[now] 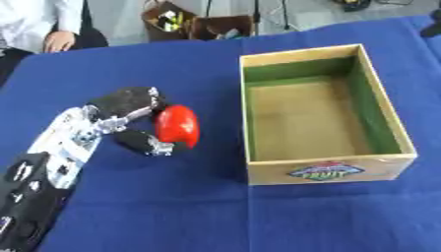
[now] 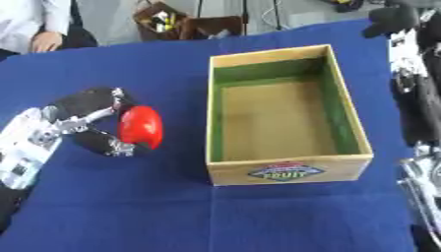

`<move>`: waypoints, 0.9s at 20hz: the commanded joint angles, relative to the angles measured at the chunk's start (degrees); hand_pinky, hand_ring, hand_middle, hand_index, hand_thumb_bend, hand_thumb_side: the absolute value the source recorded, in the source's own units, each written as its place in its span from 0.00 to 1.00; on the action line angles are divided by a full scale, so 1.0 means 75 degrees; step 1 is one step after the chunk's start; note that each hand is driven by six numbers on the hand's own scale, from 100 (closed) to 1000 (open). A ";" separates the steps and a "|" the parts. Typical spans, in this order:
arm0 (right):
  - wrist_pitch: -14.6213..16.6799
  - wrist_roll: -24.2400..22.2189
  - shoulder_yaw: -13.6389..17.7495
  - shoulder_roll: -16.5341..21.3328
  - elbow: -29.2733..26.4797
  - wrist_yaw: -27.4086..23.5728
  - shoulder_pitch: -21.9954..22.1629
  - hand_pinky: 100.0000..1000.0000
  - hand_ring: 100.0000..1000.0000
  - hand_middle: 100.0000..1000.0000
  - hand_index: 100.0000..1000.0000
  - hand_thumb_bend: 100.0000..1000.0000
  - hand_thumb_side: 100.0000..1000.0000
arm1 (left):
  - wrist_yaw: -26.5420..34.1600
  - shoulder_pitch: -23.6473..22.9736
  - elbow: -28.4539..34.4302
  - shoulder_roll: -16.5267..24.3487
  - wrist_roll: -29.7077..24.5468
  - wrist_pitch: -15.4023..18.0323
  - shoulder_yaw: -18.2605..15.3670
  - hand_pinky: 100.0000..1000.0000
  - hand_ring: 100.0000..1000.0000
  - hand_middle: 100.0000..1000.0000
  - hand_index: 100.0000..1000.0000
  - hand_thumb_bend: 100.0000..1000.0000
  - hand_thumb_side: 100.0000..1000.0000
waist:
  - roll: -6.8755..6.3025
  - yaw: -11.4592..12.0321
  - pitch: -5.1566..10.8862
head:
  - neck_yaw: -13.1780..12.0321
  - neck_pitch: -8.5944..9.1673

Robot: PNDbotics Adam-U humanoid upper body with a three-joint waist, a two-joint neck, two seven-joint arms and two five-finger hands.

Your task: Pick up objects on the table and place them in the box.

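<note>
Left hand (image 1: 129,118) of the humanoid grasps a red object (image 1: 177,126) on the blue table (image 1: 172,206), just left of the wooden box (image 1: 331,170).

Fingers (image 1: 129,98) curl over the top of the rounded red piece and the thumb (image 1: 142,141) hooks beneath it, its right side bulging free toward the box, with a narrow strip of blue cloth between them. The open-topped box has green inner walls, a tan floor and a label reading "FRUIT" on its near face; nothing shows inside. Along the right edge of the right eye view hangs the right arm, its hand (image 2: 392,19) a dark shape at the upper corner, fingers impossible to read.
</note>
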State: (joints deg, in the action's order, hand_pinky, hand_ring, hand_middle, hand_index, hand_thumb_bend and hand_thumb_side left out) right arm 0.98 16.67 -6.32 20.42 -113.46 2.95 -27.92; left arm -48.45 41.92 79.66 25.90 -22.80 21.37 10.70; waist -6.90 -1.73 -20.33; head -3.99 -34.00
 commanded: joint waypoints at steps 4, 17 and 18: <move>0.0065 -0.0025 0.0006 0.0075 -0.0150 -0.0066 -0.0253 0.98 0.91 0.48 0.63 0.00 0.71 | 0.0177 0.0381 0.0534 0.0506 0.0435 -0.0098 -0.0373 0.23 0.37 0.29 0.57 0.19 0.95 | 0.0064 -0.0085 0.0189 | -0.0079 0.0080; 0.0278 -0.0425 -0.0409 0.0363 -0.0150 -0.0102 -0.1166 0.96 0.91 0.50 0.65 0.00 0.77 | 0.0341 0.0902 0.0700 0.0504 0.1148 -0.0368 -0.0629 0.22 0.35 0.29 0.56 0.20 0.96 | -0.0013 -0.0616 0.0195 | -0.0608 0.0142; 0.0285 -0.0476 -0.0438 0.0392 -0.0150 -0.0098 -0.1221 0.96 0.91 0.50 0.65 0.00 0.78 | 0.0336 0.0930 0.0686 0.0494 0.1186 -0.0382 -0.0644 0.22 0.35 0.29 0.56 0.20 0.96 | -0.0017 -0.0648 0.0193 | -0.0646 0.0143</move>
State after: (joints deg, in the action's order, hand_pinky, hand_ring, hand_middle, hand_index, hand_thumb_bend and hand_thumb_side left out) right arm 2.94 13.63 -9.46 22.04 -113.46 2.69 -36.09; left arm -46.18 47.64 84.03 28.23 -14.52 18.64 7.00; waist -7.30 -6.72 -20.31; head -8.29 -33.60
